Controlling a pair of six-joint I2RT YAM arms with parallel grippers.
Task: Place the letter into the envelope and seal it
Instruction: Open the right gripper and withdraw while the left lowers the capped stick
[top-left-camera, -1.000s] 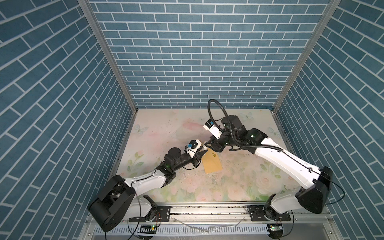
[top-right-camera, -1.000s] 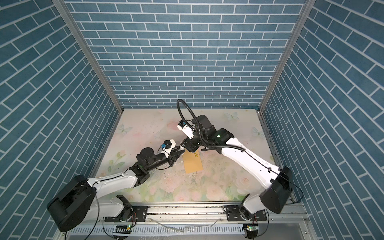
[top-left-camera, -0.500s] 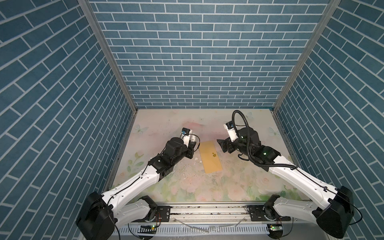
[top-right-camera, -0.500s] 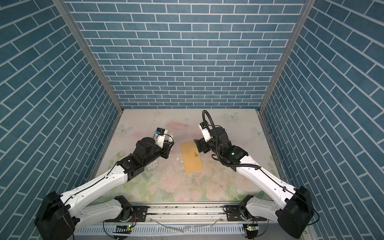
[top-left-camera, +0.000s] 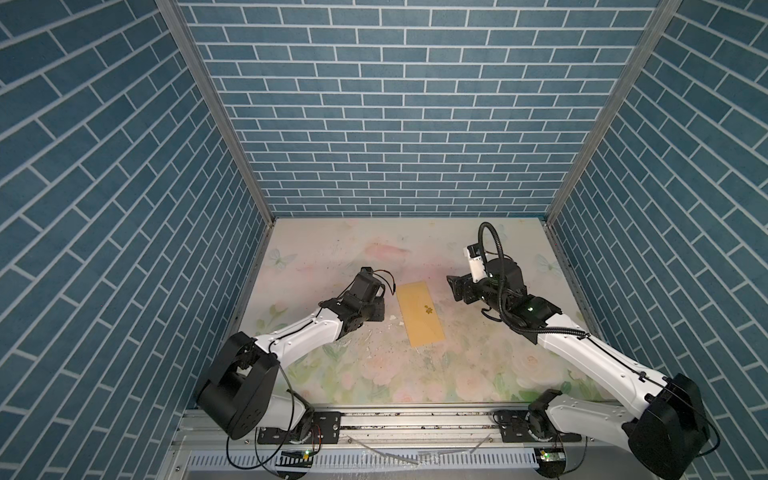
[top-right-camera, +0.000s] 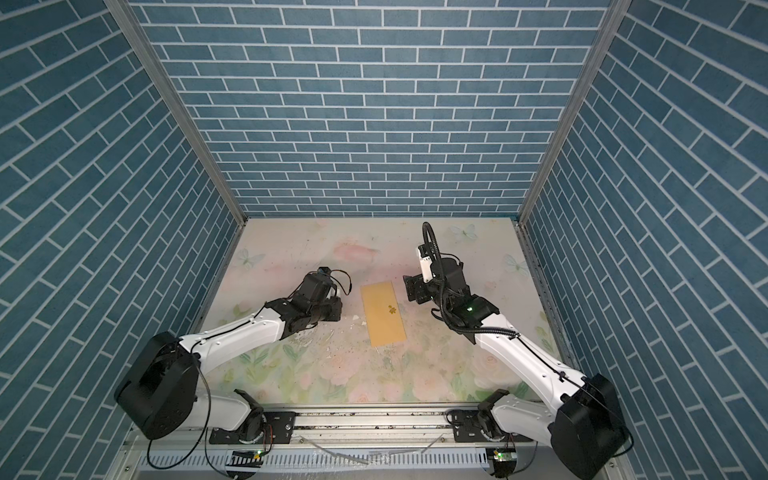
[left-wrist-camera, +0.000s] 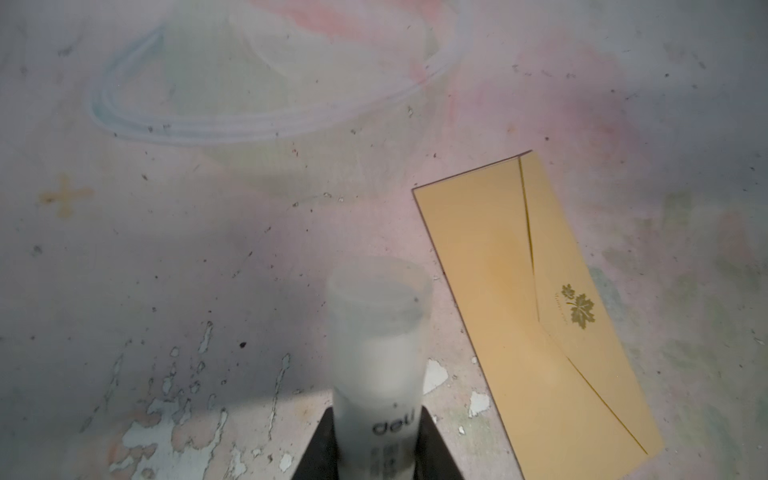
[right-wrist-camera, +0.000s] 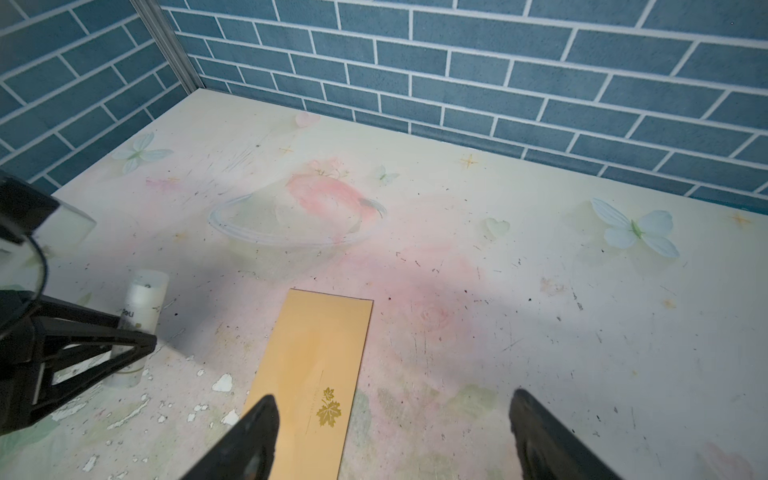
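The envelope (top-left-camera: 419, 313) lies flat on the flowered table (top-left-camera: 478, 374) between your two arms, its pointed flap folded down with the gold leaf emblem facing up. In the left wrist view the flap's edge stands slightly off the body in places, though by the look of it the closing is done. The letter is nowhere to be seen; you can only suppose it is inside, since no tan sheet shows on the table in any view.

Your left gripper (left-wrist-camera: 376, 453) is pinching the glue stick (left-wrist-camera: 376, 353), jaws closed on its lower barrel so the capped end points away from the wrist. It is held low over the table, just beside the envelope's long edge and not touching it, which suits setting the stick down.

Your right gripper (right-wrist-camera: 390, 432) stands spread wide and holds nothing. In both top views it hangs on the other side of the envelope, clear of the paper. From there you could press the flap flat if the glue needs help to take.

Watch the capped end near the paper: a stray touch could drag the envelope.
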